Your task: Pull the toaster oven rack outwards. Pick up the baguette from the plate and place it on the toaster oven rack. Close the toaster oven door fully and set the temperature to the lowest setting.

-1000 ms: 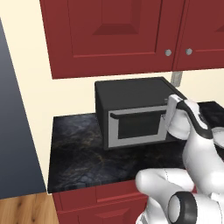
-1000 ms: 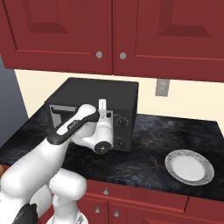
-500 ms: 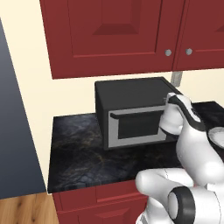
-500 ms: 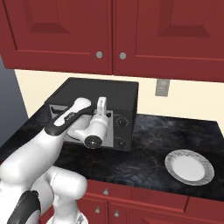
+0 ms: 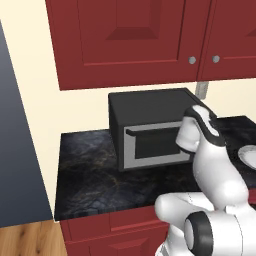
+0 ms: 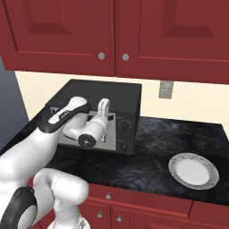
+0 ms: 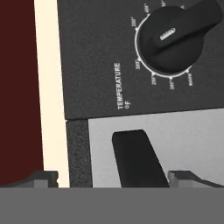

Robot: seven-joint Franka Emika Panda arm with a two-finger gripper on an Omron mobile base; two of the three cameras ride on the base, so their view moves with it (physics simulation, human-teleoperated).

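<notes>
The black toaster oven [image 5: 150, 107] stands on the counter with its silver-grey toaster oven door [image 5: 155, 146] shut, so the toaster oven rack is hidden behind it. My gripper [image 6: 104, 111] hovers close in front of the door's right end, open, with nothing between its fingers. In the hand view the gripper [image 7: 113, 177] faces the end of the dark door handle [image 7: 138, 157], with the temperature knob [image 7: 175, 37] on the black side panel beside it. The white plate [image 6: 193, 171] lies bare on the counter to the right. The baguette is out of view.
Red wall cabinets [image 6: 116, 31] hang above the oven. A second knob [image 6: 125, 146] sits below the temperature knob [image 6: 125, 125]. The dark stone counter [image 5: 90, 170] runs left to a grey wall edge. A wall outlet [image 6: 165, 89] is behind the oven's right side.
My hand has drifted a little to the left, from in front of the knob panel toward the door's right end. The gripper has stayed open; the door has stayed shut.
</notes>
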